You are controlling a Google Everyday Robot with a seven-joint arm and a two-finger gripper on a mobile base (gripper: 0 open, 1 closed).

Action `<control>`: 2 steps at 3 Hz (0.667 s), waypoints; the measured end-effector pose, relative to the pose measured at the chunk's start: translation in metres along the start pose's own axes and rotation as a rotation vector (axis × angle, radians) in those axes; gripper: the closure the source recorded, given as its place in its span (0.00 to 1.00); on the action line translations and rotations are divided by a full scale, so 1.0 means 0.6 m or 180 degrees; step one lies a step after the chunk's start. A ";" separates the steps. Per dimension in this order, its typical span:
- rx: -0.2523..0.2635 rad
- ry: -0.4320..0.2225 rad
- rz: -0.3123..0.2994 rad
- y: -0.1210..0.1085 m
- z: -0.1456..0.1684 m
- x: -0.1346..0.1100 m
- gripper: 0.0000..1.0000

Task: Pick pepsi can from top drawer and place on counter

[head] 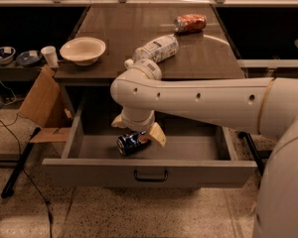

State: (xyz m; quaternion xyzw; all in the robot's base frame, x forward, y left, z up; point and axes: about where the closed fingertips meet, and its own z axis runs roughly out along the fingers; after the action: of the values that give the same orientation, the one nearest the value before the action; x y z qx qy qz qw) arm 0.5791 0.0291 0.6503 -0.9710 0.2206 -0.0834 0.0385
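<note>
The pepsi can (133, 143), dark blue with a round logo, lies on its side on the floor of the open top drawer (149, 171), left of centre. My gripper (138, 132) hangs from the big white arm, reaches down into the drawer and sits right over the can. Its cream fingers (157, 135) are spread to either side of the can's upper part and the gripper is open. The grey-brown counter (114, 33) lies behind and above the drawer.
On the counter are a white bowl (82, 50) at the left, a white-labelled plastic bottle (156, 49) on its side and an orange-red can (190, 23) at the back. A cardboard flap (39, 103) hangs left of the drawer. The arm spans the drawer's right half.
</note>
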 end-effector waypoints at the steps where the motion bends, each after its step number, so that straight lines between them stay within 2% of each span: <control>1: -0.0030 -0.0030 -0.0045 -0.004 0.015 -0.017 0.00; 2: -0.0052 -0.0036 -0.0077 -0.006 0.022 -0.018 0.00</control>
State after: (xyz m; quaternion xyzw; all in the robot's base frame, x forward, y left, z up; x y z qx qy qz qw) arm 0.5735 0.0376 0.6364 -0.9744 0.2092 -0.0765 0.0308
